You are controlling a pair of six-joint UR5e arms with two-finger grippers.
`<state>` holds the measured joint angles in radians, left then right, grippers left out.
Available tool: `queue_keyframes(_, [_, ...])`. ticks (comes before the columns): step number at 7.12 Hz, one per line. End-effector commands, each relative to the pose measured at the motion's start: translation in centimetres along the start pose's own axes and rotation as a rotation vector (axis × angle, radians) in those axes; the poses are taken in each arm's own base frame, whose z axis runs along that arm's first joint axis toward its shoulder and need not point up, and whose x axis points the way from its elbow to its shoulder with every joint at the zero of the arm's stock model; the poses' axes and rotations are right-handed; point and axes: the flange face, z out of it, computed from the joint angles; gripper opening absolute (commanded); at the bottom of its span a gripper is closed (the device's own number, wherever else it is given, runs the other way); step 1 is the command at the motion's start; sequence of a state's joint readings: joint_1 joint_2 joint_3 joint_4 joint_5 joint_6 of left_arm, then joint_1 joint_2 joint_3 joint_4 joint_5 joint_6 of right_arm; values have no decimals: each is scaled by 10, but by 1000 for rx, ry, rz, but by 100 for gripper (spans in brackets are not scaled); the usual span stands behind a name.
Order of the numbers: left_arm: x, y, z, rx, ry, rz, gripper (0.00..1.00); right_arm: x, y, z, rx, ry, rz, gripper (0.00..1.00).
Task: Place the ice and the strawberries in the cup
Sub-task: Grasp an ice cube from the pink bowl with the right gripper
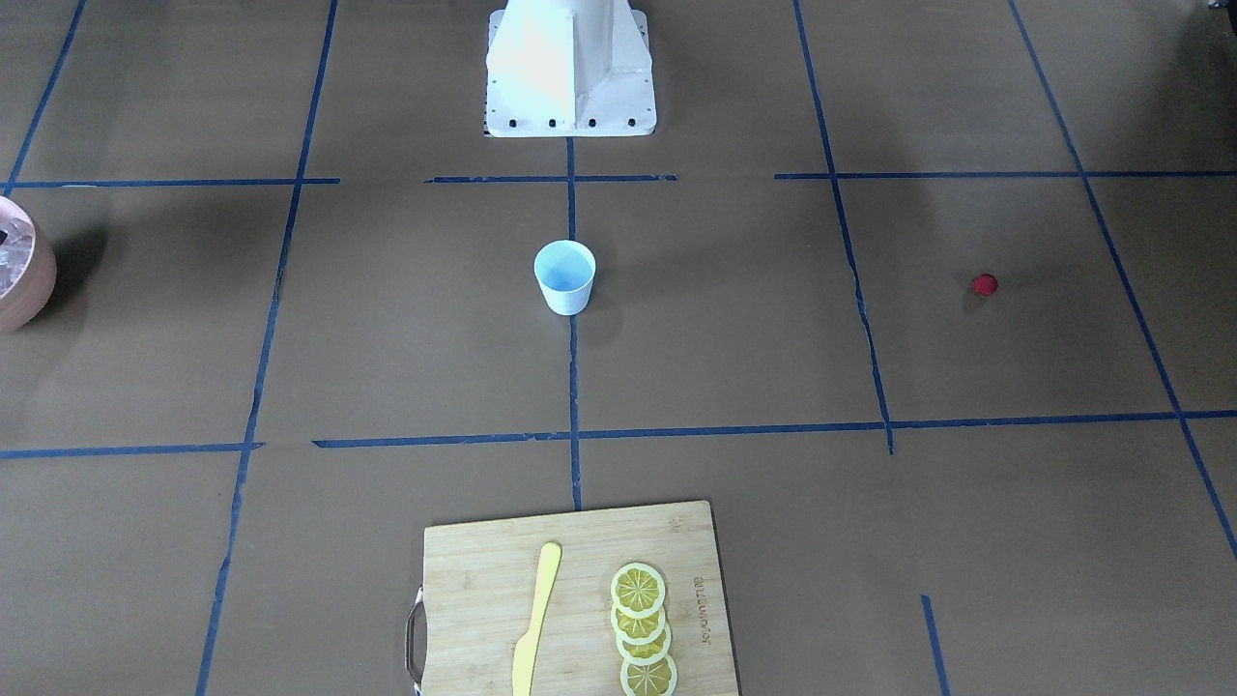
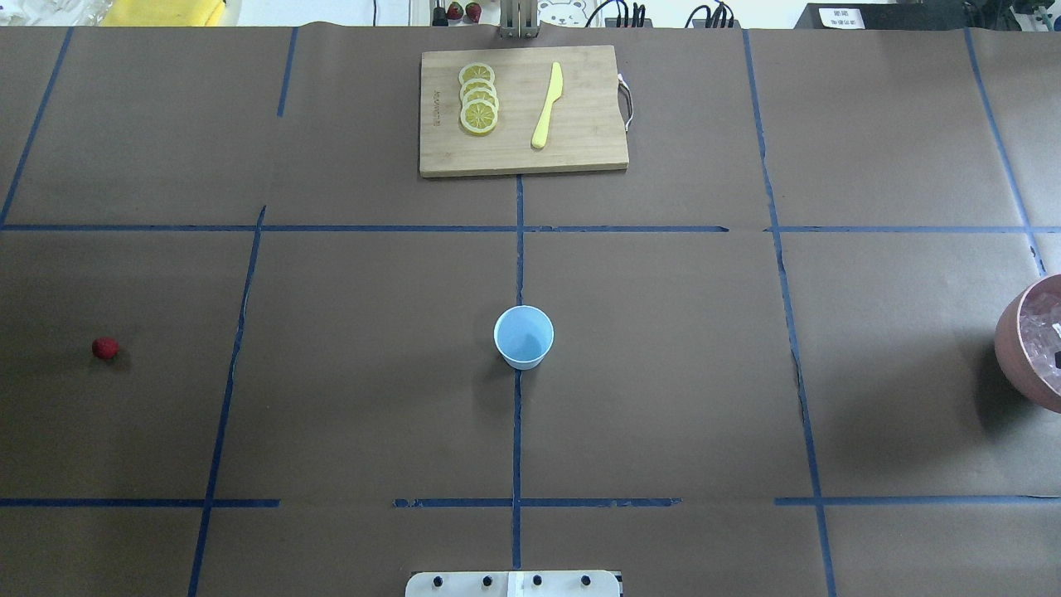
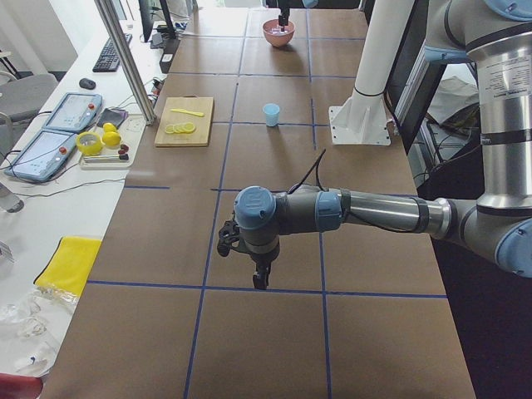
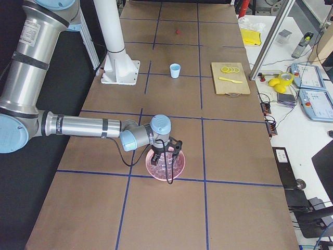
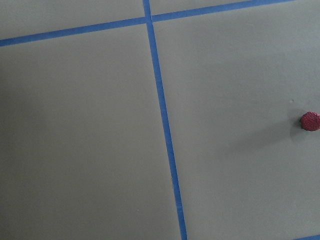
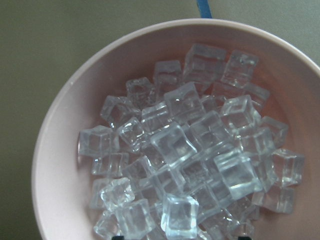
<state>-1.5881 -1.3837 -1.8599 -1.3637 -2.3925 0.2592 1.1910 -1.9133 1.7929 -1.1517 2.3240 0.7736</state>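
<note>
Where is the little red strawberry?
In the overhead view the strawberry lies far out on the robot's left side, about level with the cup, which stands in the middle.

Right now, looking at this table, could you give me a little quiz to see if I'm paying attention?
1. Fill in: ___ lemon slices lie on the cutting board.
2. True or false: the cup is empty.
3. The ice is: A in the pink bowl; B in the cup; C on the cutting board.

Key: 1 four; 2 true; 3 A.
</note>
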Motion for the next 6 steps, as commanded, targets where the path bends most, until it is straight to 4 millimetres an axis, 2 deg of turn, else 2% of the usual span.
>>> queue_keyframes(1, [0,0,-1,1,0,1,100,-2,-4,1,10,7,-5,73])
queue_keyframes(6, [2,1,-2,2,0,3,100,-6,-9,8,3,13,-13,71])
